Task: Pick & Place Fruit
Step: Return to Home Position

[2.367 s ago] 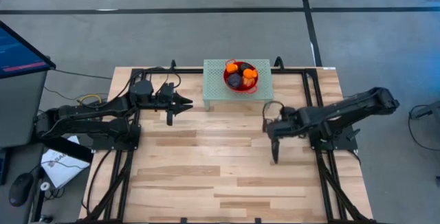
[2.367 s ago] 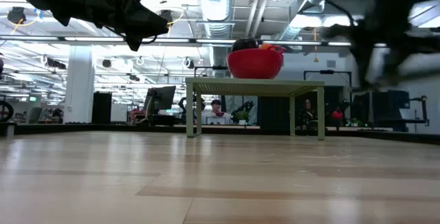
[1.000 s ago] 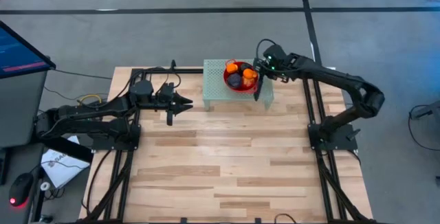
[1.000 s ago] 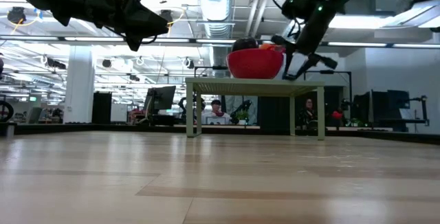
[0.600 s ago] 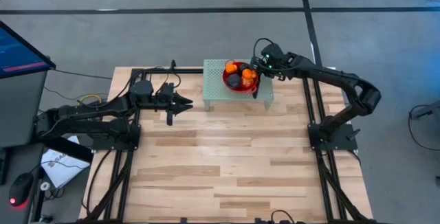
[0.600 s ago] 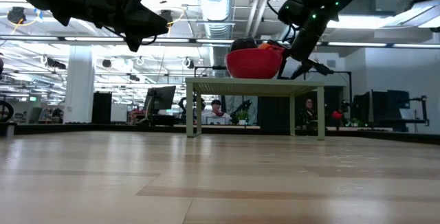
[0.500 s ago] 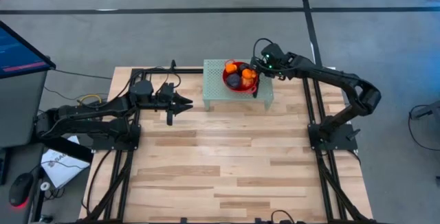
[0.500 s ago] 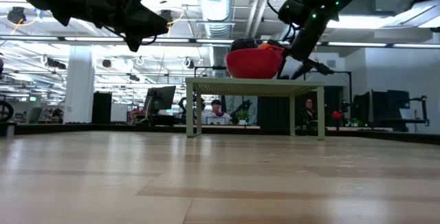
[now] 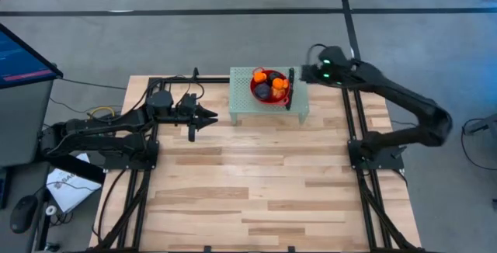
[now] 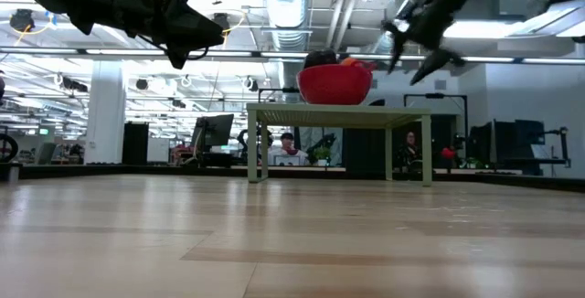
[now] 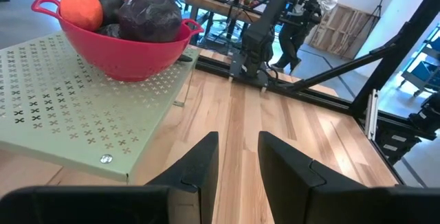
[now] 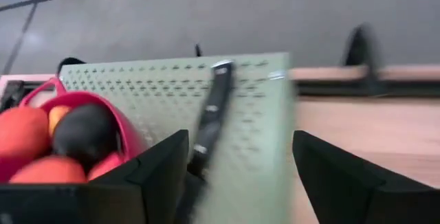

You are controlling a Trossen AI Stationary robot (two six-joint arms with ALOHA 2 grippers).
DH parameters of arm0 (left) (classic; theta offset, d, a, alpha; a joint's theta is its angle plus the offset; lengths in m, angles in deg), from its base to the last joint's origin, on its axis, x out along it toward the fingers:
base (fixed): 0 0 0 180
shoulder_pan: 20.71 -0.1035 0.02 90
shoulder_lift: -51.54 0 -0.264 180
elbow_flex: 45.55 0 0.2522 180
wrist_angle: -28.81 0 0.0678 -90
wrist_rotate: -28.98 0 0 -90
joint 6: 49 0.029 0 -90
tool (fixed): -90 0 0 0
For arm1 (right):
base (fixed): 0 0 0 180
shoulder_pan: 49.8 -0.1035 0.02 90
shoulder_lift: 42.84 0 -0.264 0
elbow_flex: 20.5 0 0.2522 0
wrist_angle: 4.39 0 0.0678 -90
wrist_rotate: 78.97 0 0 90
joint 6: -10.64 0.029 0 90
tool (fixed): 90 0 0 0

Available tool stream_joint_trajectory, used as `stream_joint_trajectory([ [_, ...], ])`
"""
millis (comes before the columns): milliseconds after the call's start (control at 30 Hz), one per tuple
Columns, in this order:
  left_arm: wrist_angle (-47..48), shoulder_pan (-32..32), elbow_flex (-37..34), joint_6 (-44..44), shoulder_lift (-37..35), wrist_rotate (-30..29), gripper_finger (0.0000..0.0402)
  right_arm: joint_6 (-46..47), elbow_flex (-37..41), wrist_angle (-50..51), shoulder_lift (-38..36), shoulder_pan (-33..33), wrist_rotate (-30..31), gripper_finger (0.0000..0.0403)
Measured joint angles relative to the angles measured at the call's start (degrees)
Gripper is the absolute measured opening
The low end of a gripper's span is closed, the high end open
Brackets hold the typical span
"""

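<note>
Item: small round orange and dark purple toy fruit (image 9: pixel 269 88), heaped in red strainer bowl (image 11: pixel 130 56) on pale green perforated shelf (image 9: pixel 242 98), far bench (image 9: pixel 256 175) centre, black knife (image 9: pixel 290 88) flat alongside; hence my right tool (image 12: pixel 239 136) hangs just right, empty, fingers wide apart; my left tool (image 11: pixel 237 136) waits left, slightly parted.

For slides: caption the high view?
Right gripper open beside green perforated shelf holding red strainer bowl of fruit and black knife; left gripper hovers left.

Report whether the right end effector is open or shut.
Open: the right end effector has its fingers wide apart, empty; the knife lies on the shelf.
</note>
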Motion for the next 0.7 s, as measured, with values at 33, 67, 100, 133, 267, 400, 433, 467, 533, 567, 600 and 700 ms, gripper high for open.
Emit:
stream_joint_trajectory([
  [33,-0.01,0.00,0.00,0.00,0.01,0.00,0.0097,-1.56,0.00,2.21,-2.41,-0.09,1.03,0.0254],
  [67,0.00,0.00,0.00,0.00,0.01,0.00,0.0097,-2.96,0.00,4.50,-4.89,-0.32,2.05,0.0252],
  [100,0.00,0.00,0.00,0.00,0.00,-0.06,0.0097,-4.53,0.00,6.80,-7.50,-0.80,3.16,0.0248],
  [133,0.00,0.00,0.00,0.00,0.02,-0.29,0.0097,-5.83,0.00,8.84,-10.10,-1.55,4.39,0.0244],
  [267,0.00,0.00,0.00,0.00,0.00,-2.62,0.0097,-9.04,1.71,13.35,-21.05,-7.43,10.63,0.0215],
  [400,-0.02,0.00,0.00,0.00,0.00,-6.40,0.0097,-7.81,11.54,10.57,-33.00,-17.72,22.33,0.0162],
  [433,0.00,0.00,0.00,0.00,0.01,-7.34,0.0097,-6.00,14.80,9.47,-35.56,-20.15,25.89,0.0146],
  [467,-0.02,0.00,-0.02,0.00,0.02,-8.20,0.0097,-4.12,18.57,7.43,-38.24,-22.57,29.39,0.0127],
  [533,-0.02,0.00,0.00,0.08,0.00,-8.75,0.0097,-2.19,25.75,3.76,-44.61,-25.92,34.38,0.0088],
  [567,-0.04,0.00,0.00,0.22,0.00,-8.90,0.0097,-2.45,28.70,1.27,-48.74,-26.64,36.92,0.0067],
  [600,-0.11,0.00,0.00,0.44,0.00,-8.92,0.0097,-4.31,30.97,-3.55,-52.32,-26.96,39.35,0.0047],
  [700,-0.24,0.00,0.00,0.50,0.02,-9.49,0.0097,-13.89,37.83,-14.93,-60.62,-26.82,39.96,0.0008],
])
